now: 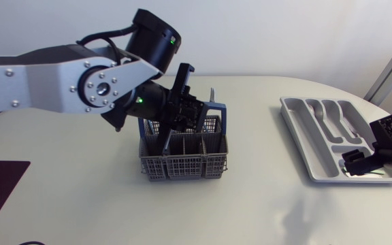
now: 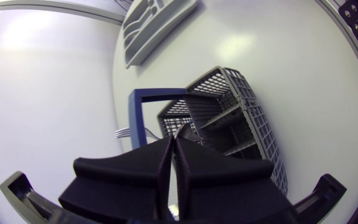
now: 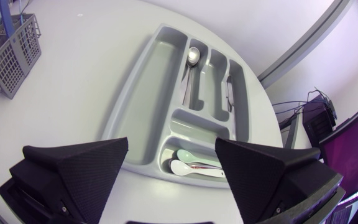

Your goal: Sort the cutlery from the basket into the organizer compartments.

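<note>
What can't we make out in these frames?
Head view: the left gripper covers the basket rear cells, so what is inside is hidden.
Left wrist view: only the fork tines show; the left gripper hides its handle.
Head view: the right gripper covers the organizer near compartment.
Right wrist view: the thin piece in one organizer slot is too small to identify.

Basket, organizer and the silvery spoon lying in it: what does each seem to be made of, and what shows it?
Basket: likely moulded plastic, matte grey, with thin lattice walls. Organizer: probably plastic too, smooth grey with rounded compartments and a soft sheen. Spoon: apparently polished metal; its bowl reflects brightly.
</note>
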Motion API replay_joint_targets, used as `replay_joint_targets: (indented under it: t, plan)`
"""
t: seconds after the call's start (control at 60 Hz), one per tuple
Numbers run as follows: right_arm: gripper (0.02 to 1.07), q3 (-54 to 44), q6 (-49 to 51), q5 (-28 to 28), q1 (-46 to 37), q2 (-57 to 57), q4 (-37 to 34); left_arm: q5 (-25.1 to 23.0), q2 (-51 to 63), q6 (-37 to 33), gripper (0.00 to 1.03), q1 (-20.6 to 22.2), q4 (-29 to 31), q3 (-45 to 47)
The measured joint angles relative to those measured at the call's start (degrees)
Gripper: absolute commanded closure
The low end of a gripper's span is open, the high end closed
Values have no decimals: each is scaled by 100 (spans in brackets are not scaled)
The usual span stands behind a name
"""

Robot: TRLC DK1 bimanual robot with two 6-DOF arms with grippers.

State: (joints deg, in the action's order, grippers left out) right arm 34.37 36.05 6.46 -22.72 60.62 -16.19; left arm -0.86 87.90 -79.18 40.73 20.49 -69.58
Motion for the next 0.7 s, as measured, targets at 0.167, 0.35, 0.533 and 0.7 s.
replay_joint_targets:
  t: [0.167, 0.35, 0.533, 0.7]
  plan:
    - [6, 0, -37, 83, 459, -586, -328, 52, -590, 586, 100, 111, -210, 173]
    - [6, 0, -319, 129, 1362, -1475, -916, 570, -802, 1888, 100, 378, 391, -77]
    - [6, 2, -691, 129, 2332, -2044, -1244, 619, -612, 3311, 100, 573, 839, -697]
    - [7, 46, -1110, 17, 3257, -2175, -1364, 750, -304, 4463, 100, 780, 931, -925]
